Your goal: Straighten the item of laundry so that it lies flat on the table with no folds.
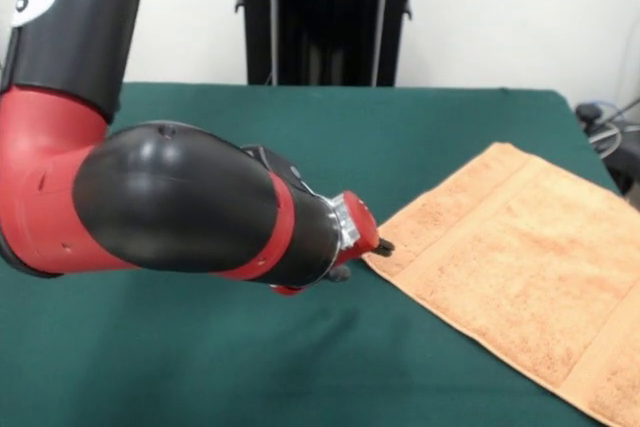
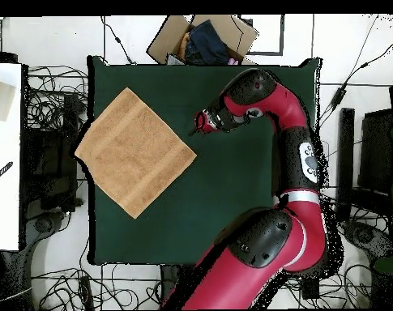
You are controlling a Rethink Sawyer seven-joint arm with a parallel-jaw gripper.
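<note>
The item of laundry (image 1: 520, 267) is a peach-orange towel, spread flat and turned diamond-wise on the right part of the green table (image 1: 200, 367). In the overhead view the towel (image 2: 134, 151) lies on the table's (image 2: 232, 194) left side, and one corner reaches just past the table edge. No fold shows on it. My gripper (image 1: 383, 245) sits low at the end of the bent red and black arm, right beside the towel's nearest corner. From above, the gripper (image 2: 195, 129) is a little off that corner. It is open and empty.
An open cardboard box (image 2: 203, 39) with dark cloth inside stands beyond the table's far edge in the overhead view. A white surface (image 2: 5, 154) lies to the left of the table. Cables (image 2: 49, 97) run around the table on the floor.
</note>
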